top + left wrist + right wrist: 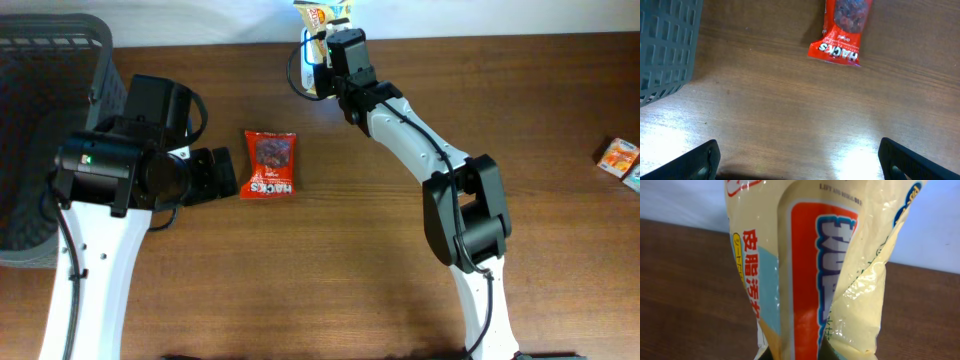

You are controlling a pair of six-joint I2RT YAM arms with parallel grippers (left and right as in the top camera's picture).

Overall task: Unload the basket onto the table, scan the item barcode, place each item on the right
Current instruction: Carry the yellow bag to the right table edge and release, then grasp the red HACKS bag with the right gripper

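Observation:
My right gripper (323, 42) is shut on a cream-yellow packet of cleaning wipes and holds it upright at the table's far edge. In the right wrist view the packet (815, 270) fills the frame with an orange stripe, blue lettering and red characters; no barcode shows on this face. The right gripper (805, 356) pinches the packet's lower end. A red HACKS packet (270, 164) lies flat left of centre. My left gripper (224, 173) stands open just left of it. In the left wrist view the red packet (842, 30) lies ahead of the left gripper (800, 165), apart from it.
A dark grey mesh basket (40, 120) stands at the far left, close beside the left arm, and its wall (665, 45) shows in the left wrist view. A white and blue object (309, 72) sits under the right wrist. Two small boxes (618, 155) lie at the right edge.

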